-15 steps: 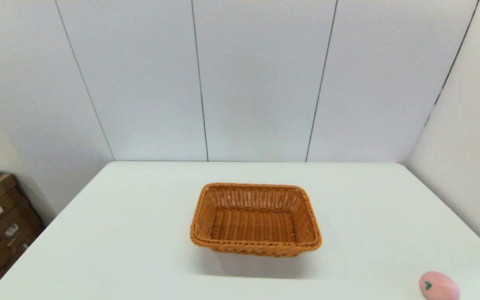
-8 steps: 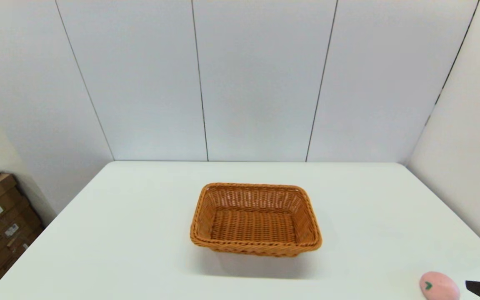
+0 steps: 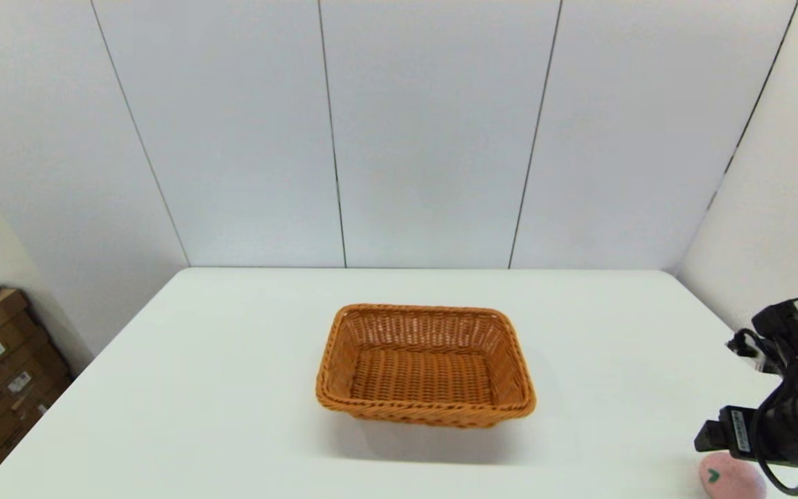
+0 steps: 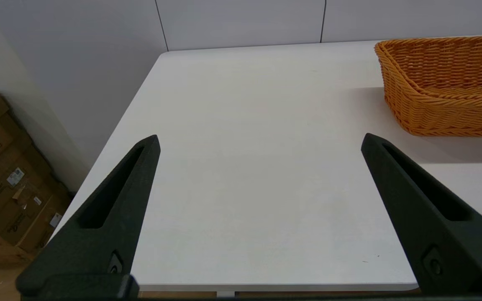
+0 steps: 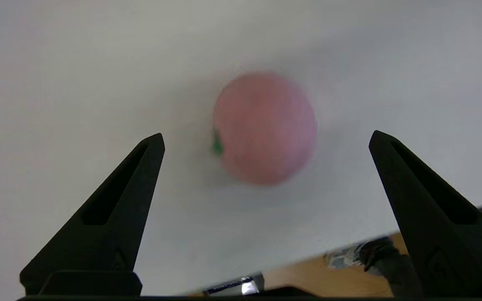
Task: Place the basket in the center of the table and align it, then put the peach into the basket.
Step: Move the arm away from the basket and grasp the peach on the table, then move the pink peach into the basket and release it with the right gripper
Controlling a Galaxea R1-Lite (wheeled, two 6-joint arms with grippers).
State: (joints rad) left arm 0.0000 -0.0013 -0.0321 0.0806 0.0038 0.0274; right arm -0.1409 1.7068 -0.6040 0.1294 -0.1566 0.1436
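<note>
right wrist view: my right gripper (image 5: 266, 140) hangs over the peach (image 5: 265, 127) near the table (image 3: 233, 388) front-right corner, fingers wide apart, left gripper (image 4: 260, 142) parked open; peach looks light, smooth, roll-prone, so pinch across its middle, basket (image 3: 425, 364) already centred.

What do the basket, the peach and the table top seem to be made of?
The basket: woven wicker or a plastic imitation, orange-brown, with visible strands and a braided rim; which of the two cannot be told.
The peach: probably a toy of plastic or foam, matte pale pink, with a flat green leaf mark.
The table: a smooth white top, perhaps laminate, without grain or seams.
</note>
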